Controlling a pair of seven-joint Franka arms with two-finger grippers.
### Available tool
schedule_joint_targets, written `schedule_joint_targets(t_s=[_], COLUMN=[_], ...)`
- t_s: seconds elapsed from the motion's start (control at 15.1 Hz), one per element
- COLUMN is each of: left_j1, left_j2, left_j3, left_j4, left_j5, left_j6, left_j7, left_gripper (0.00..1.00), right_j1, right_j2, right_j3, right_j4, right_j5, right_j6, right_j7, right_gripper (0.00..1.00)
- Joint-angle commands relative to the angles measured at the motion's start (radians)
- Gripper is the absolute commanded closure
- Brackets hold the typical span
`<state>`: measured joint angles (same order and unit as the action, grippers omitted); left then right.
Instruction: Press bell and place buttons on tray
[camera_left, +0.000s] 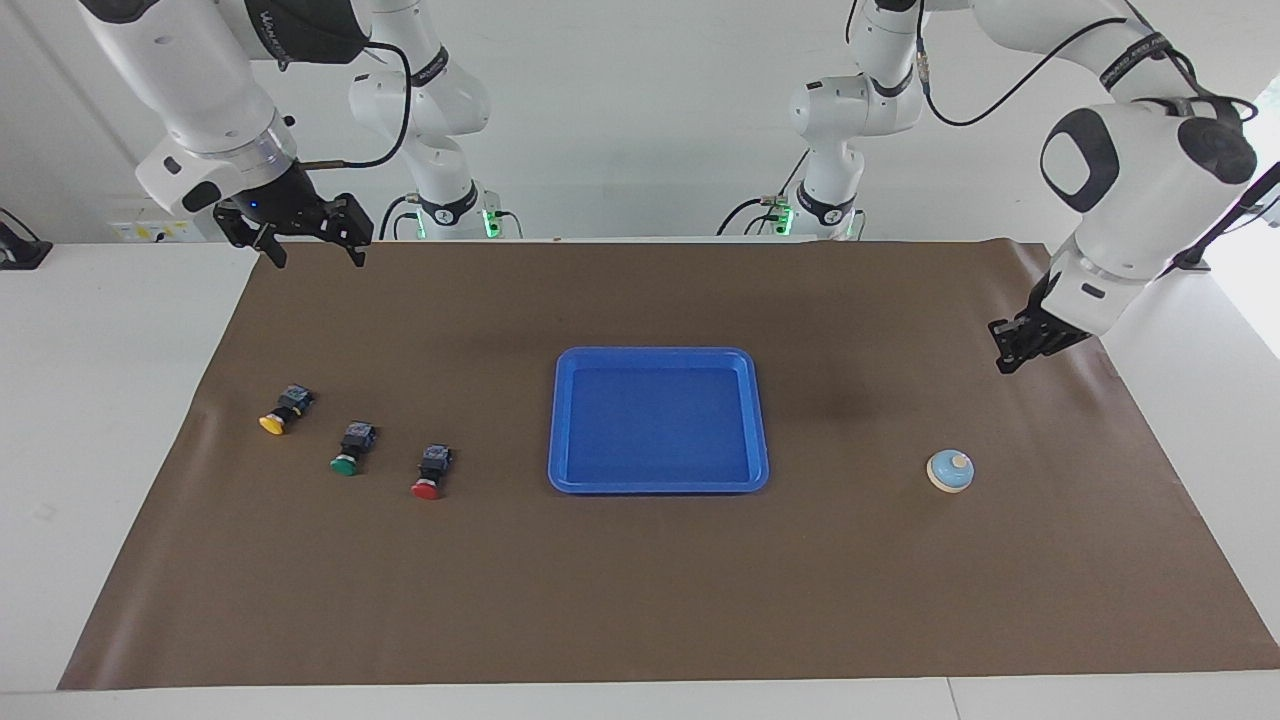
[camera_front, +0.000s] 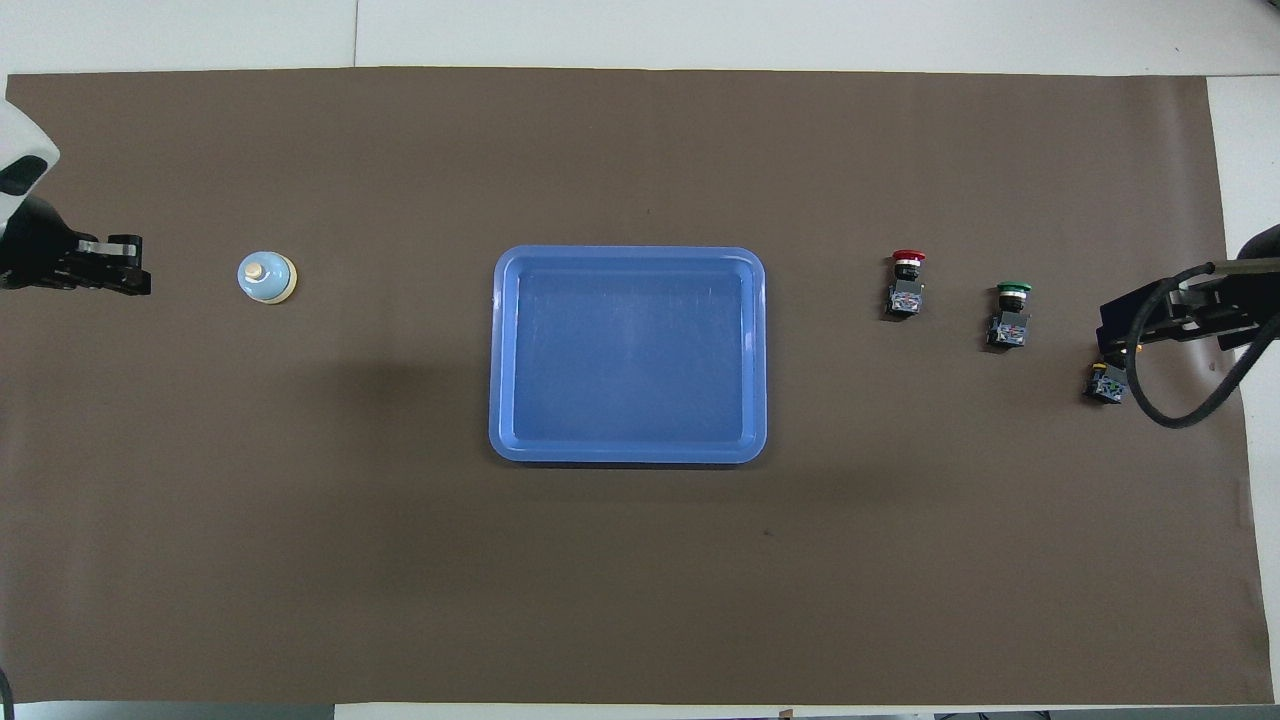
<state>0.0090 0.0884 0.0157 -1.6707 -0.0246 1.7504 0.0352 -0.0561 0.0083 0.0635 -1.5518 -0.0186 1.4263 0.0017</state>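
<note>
The light-blue bell (camera_left: 950, 470) (camera_front: 267, 277) stands uncovered on the brown mat toward the left arm's end. My left gripper (camera_left: 1005, 362) (camera_front: 135, 280) hangs above the mat beside the bell, shut and holding nothing. The blue tray (camera_left: 560, 420) (camera_front: 505, 350) lies mid-table with nothing in it. Yellow (camera_left: 283, 410), green (camera_left: 350, 450) (camera_front: 1010, 315) and red (camera_left: 430, 473) (camera_front: 908, 283) buttons lie in a row toward the right arm's end. My right gripper (camera_left: 316, 255) (camera_front: 1170, 318) waits open, high over the mat's edge; from overhead it hides the yellow button's cap.
The brown mat (camera_left: 640, 600) covers most of the white table (camera_left: 100, 400). Bare mat lies between tray and bell, between tray and buttons, and along the edge farthest from the robots. A cable loops from the right arm's wrist (camera_front: 1190, 400).
</note>
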Motion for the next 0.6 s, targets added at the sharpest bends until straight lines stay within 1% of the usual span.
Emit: schedule_joint_targets(t_s=[0.0,0.2,0.4,0.53], left_j1=[0.002,0.0,-0.017,-0.017], left_j2=[-0.113,-0.145,-0.145,-0.144], left_j3=[0.001,0.0,-0.006,-0.01], left_j4=[-0.03,-0.038,-0.044,-0.038], left_j5=[0.011,0.011,0.011,0.011], left_j6=[-0.096,-0.13,-0.1,-0.13], left_j7=[-0.006,-0.006,-0.006,-0.008], left_gripper=[0.0,0.0,0.0,0.0], right_j1=[-0.011,-0.01,-0.01,-0.011], right_j2=[-0.005,-0.005,-0.005,-0.005], right_j3=[0.006,0.006,0.006,0.006], right_j4=[-0.01,-0.01,-0.01,-0.01], right_j5=[0.015,0.015,0.015,0.015], right_j6=[0.002,0.002,0.002,0.002], right_j7=[-0.017,-0.017,-0.017,-0.016], right_gripper=[0.0,0.0,0.0,0.0])
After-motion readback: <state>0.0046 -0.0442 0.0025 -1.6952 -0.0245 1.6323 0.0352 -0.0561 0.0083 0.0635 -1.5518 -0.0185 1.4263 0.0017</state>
